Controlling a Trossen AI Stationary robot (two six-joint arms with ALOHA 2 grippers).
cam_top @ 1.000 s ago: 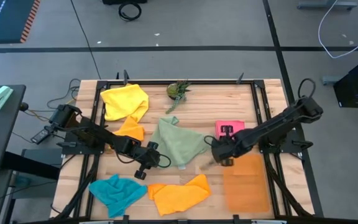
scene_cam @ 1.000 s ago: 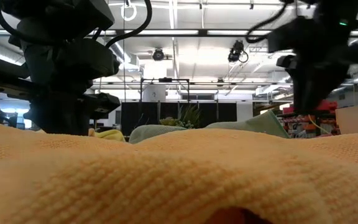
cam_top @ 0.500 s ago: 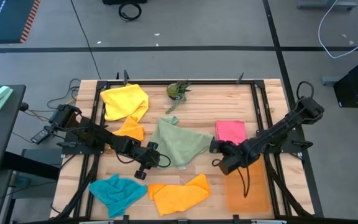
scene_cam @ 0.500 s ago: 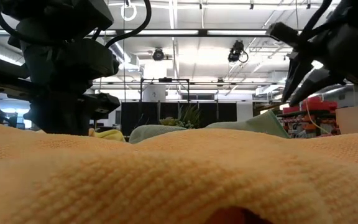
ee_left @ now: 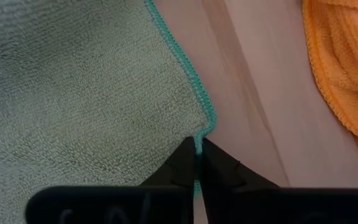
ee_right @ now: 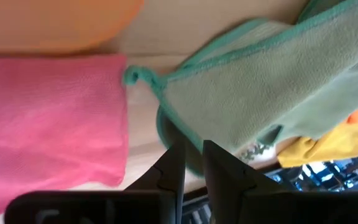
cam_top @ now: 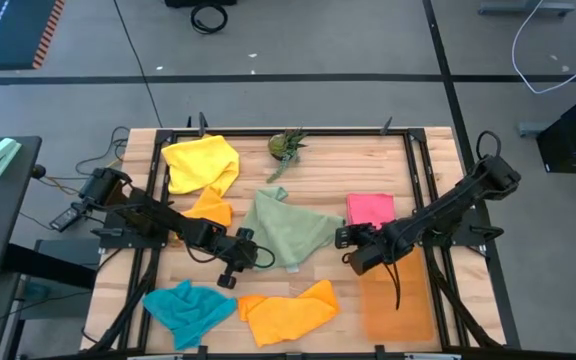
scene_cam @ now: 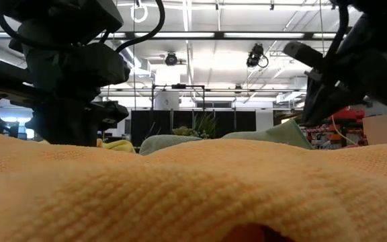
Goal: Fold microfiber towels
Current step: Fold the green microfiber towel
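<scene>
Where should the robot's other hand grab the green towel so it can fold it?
Probably the pale green towel's right corner, on its teal hem, next to the pink towel. That corner is free and curls up off the table. The left gripper pinches the towel's near edge, and the right gripper hangs open beside that corner, so come in low from the right.
</scene>
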